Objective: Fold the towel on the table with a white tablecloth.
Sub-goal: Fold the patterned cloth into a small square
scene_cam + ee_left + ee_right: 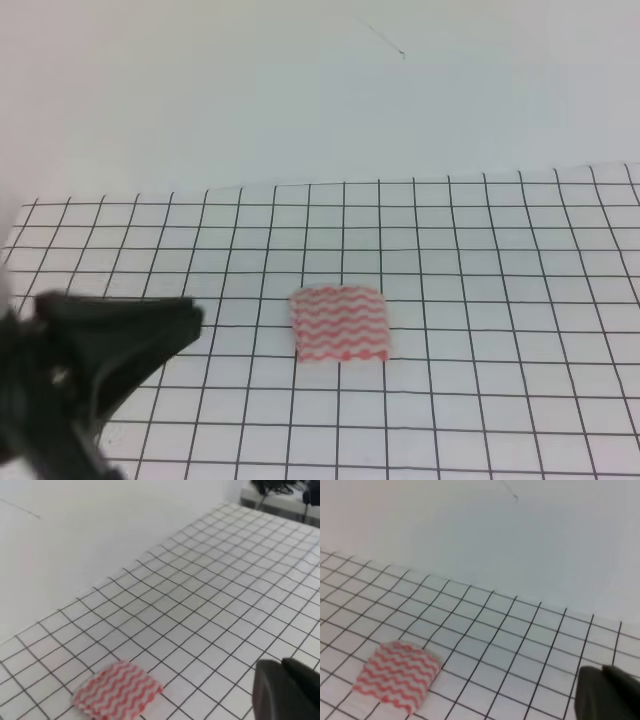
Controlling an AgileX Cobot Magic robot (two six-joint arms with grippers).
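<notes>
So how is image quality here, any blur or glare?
Exterior high: soft overall, the left pincer a dark defocused mass, no glare. Left wrist: towel stripes readable, near black part blurred. Right wrist: soft, even light, faint shadows.

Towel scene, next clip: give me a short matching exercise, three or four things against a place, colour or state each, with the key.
Things:
1. towel
2. tablecloth
3. left gripper
4. wall

Descriptions:
A. plain white, behind the far edge of the table
B. dark shape at the lower left of the exterior high view, away from the cloth
C. white with thin black grid lines
D. red-pink wavy stripes, lying flat near the middle

Pairs: 1-D, 2-C, 3-B, 4-A

In the left wrist view the towel lies untouched; whether the fingers are open cannot be told.
</notes>
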